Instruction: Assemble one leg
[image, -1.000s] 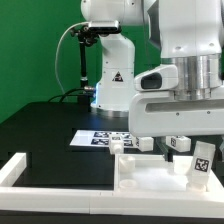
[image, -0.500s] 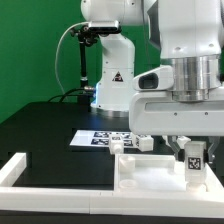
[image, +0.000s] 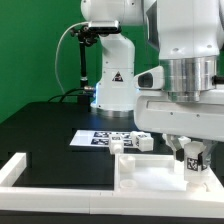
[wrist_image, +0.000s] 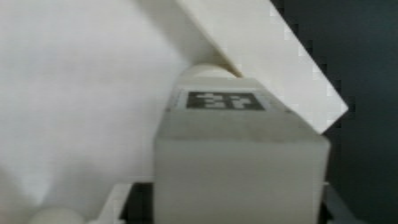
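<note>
Leg clamped over tabletop

Pincer (image: 190, 157) grips a white square-section leg (image: 191, 165) bearing a black-and-white marker tag, held upright above the smooth white tabletop (image: 150, 172) at the exterior view's right. Marker board (image: 105, 139) lies flat on the black surface (image: 40, 125) behind.

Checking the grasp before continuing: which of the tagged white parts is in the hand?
The white leg at the exterior view's right, upright between the hand's fingers; the other tagged parts lie near the marker board.
</note>
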